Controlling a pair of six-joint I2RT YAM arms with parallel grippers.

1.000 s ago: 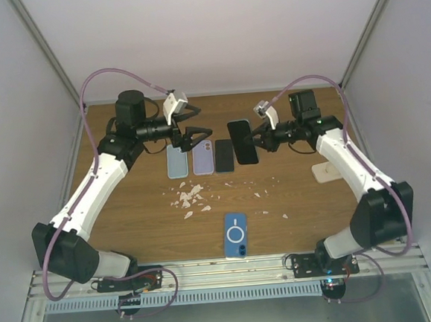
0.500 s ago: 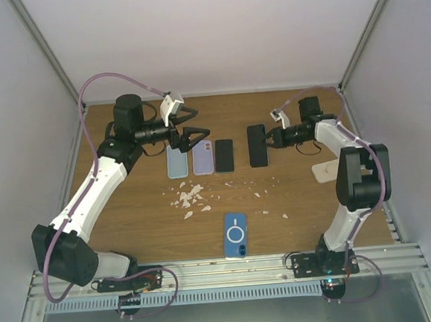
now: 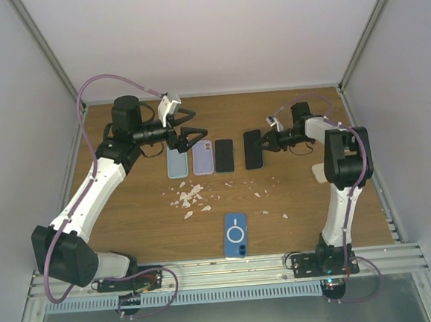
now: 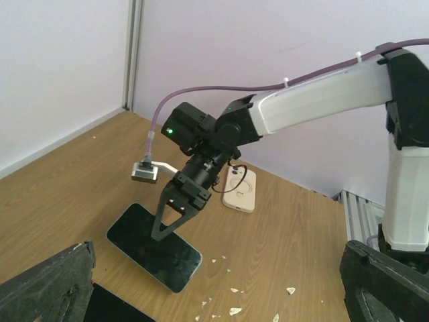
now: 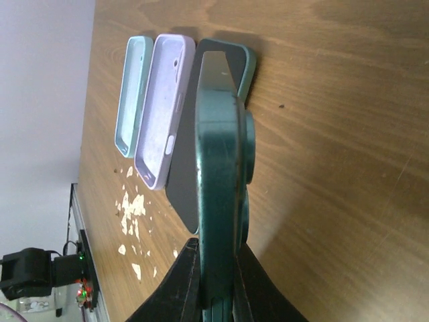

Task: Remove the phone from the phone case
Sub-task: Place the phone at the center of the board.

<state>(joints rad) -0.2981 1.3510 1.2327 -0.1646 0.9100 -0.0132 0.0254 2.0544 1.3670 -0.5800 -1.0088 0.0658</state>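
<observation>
Swinging inward and down, the right arm has brought the dark phone point(image 3: 253, 149) low over the table point(image 3: 317, 220), just right of a dark case point(image 3: 224, 155). Its long axis runs near to far, and the right gripper point(image 3: 266, 143) is clamped on its right side. With jaws spread wide and empty, the left gripper point(image 3: 190, 138) hovers by the lilac case point(image 3: 202, 157), farther from the phone.

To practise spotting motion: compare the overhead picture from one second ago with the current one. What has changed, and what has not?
The right gripper, still shut on the dark slab-shaped phone, has lowered it toward the wooden table, its arm folding upright. The open left gripper, the pale blue case, the lilac case and the ring-marked blue case stayed put.
</observation>
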